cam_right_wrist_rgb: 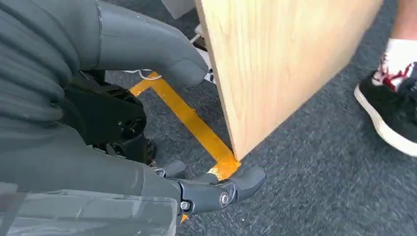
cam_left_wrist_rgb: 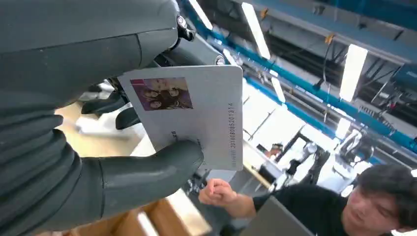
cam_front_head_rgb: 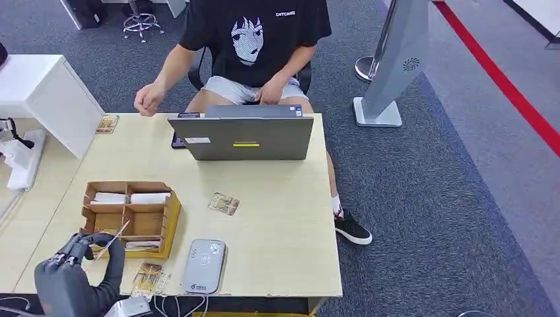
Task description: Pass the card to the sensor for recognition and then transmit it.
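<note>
I have the left hand raised over the near left corner of the table, just in front of the wooden organiser. Its fingers are closed on a card: on the wrist camera I see the thick thumb pressed against the card's printed face near one edge, with darker fingers behind it. The card is pale, with a small photo in one corner and a line of digits along a side. From the head camera I see it only edge-on, as a thin tilted sliver sticking up out of the hand.

The sensor, a flat grey reader, lies on the table near the front edge, to the right of my left hand and apart from it. Another card lies flat further in, and one more sits at the front edge beside the sensor.

My right hand hangs beside the table's side panel above the carpet, holding nothing, its fingers loosely spread.

A person sits behind a laptop at the far side.
</note>
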Robot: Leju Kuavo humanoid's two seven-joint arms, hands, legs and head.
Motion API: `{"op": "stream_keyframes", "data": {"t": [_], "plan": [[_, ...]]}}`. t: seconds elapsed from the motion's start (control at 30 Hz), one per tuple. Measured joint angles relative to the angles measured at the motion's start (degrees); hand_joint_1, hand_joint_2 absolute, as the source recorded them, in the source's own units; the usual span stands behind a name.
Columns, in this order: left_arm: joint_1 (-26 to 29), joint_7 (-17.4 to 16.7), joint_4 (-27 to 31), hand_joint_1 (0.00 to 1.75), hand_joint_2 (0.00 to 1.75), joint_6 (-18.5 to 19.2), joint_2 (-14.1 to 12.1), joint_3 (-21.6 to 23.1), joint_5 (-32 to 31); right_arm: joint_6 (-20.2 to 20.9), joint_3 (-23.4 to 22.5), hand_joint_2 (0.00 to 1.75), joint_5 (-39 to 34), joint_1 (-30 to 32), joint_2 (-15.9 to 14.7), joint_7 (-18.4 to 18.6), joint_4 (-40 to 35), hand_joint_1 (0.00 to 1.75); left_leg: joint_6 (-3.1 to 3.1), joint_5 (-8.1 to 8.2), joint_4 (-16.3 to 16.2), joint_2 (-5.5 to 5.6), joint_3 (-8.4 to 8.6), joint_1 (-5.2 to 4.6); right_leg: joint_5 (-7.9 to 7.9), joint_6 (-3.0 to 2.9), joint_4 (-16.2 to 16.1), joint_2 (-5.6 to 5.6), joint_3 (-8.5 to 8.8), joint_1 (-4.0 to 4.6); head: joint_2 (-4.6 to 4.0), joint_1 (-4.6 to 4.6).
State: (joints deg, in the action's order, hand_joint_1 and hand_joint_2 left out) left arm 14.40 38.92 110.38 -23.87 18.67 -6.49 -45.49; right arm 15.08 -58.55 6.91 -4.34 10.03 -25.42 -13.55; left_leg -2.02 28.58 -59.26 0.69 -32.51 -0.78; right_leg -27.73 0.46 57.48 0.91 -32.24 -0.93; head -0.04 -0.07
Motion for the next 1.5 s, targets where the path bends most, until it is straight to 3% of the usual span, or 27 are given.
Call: {"op": "stream_keyframes", "data": {"t": [0.4,0.47,0.5,0.57,0.6,0.7,0.83,1.0,1.2,1.23,1.5], "plan": [[-3.3,-1.6,3.7,1.75,1.75,-0.5,-0.7,-1.5,-2.2,0.4,0.0,1.75,0.9,-0.2,0.0,0.1,0.0,0.0,0.0,0.0,0.0,-0.01,-0.01,0.0,0.01,-0.02,0.0,0.01,-0.01,0.0,0.0,-0.04],[-4.6,-4.6,3.6,1.75,1.75,0.7,-1.0,-2.5,-3.7,0.6,0.2,1.75,1.9,-0.2,0.0,0.7,0.0,0.0,0.0,0.0,0.0,0.01,-0.01,0.0,0.0,0.0,0.0,0.0,-0.03,0.0,0.0,-0.07],[-6.3,-7.6,3.4,1.75,1.75,3.3,-1.6,-3.4,-5.3,0.7,0.3,1.75,2.3,-0.3,0.0,1.1,0.0,0.0,0.0,-0.01,0.0,0.03,-0.01,-0.01,0.0,0.0,0.0,-0.05,-0.03,0.0,0.0,-0.04],[-11.4,-13.1,-0.3,1.75,1.75,9.8,-4.6,-5.1,-8.3,1.0,0.7,1.75,3.7,-0.6,0.0,2.0,0.0,0.0,0.04,-0.09,0.0,0.2,-0.03,-0.01,0.02,-0.02,0.0,-0.24,0.01,0.0,0.0,-0.02],[-14.1,-14.4,-3.1,1.75,1.75,11.0,-7.2,-5.8,-10.0,1.1,1.0,1.75,4.3,-1.0,0.0,2.4,0.0,0.0,0.15,-0.18,0.0,0.18,-0.02,0.01,0.09,-0.12,0.0,-0.24,-0.03,0.01,0.0,-0.04],[-22.6,-17.1,-13.3,1.75,1.75,10.9,-13.7,-8.0,-14.4,1.2,2.1,1.75,5.8,-2.0,0.0,3.6,0.0,0.0,0.37,-0.39,0.0,0.1,-0.05,0.14,0.29,-0.37,0.1,-0.14,-0.12,0.05,0.0,-0.04],[-31.9,-21.5,-24.3,1.75,1.75,10.8,-19.1,-9.4,-20.3,0.5,3.4,1.75,6.9,-3.0,0.0,4.5,0.1,0.0,0.42,-0.57,0.0,0.14,-0.13,0.23,0.41,-0.4,0.1,-0.17,-0.16,0.17,0.0,-0.06],[-37.4,-24.7,-30.0,1.75,1.75,10.7,-21.3,-9.4,-24.9,0.3,4.4,1.75,7.6,-3.4,0.0,4.9,0.2,0.0,0.41,-0.57,0.0,0.22,-0.17,0.22,0.41,-0.39,0.1,-0.21,-0.17,0.17,0.0,-0.02],[-41.4,-26.9,-32.4,1.75,1.75,10.5,-20.9,-8.2,-28.1,0.1,4.8,1.75,7.9,-3.8,0.0,5.0,0.3,0.0,0.41,-0.57,0.0,0.27,-0.22,0.19,0.44,-0.33,0.0,-0.23,-0.18,0.15,0.0,-0.02],[-41.7,-27.0,-32.5,0.0,1.75,10.3,-20.8,-8.2,-28.1,0.0,4.8,1.75,7.9,-3.9,0.0,5.0,0.3,0.0,0.41,-0.57,0.0,0.25,-0.22,0.18,0.45,-0.33,0.0,-0.22,-0.18,0.15,0.0,-0.02],[-41.7,-26.2,-31.8,0.0,1.75,10.2,-20.0,-8.1,-23.3,-0.1,4.8,1.75,7.6,-3.9,0.0,4.9,0.4,0.0,0.39,-0.55,0.0,0.02,-0.25,0.17,0.47,-0.29,0.0,0.01,-0.28,0.14,0.0,-0.04]]}}
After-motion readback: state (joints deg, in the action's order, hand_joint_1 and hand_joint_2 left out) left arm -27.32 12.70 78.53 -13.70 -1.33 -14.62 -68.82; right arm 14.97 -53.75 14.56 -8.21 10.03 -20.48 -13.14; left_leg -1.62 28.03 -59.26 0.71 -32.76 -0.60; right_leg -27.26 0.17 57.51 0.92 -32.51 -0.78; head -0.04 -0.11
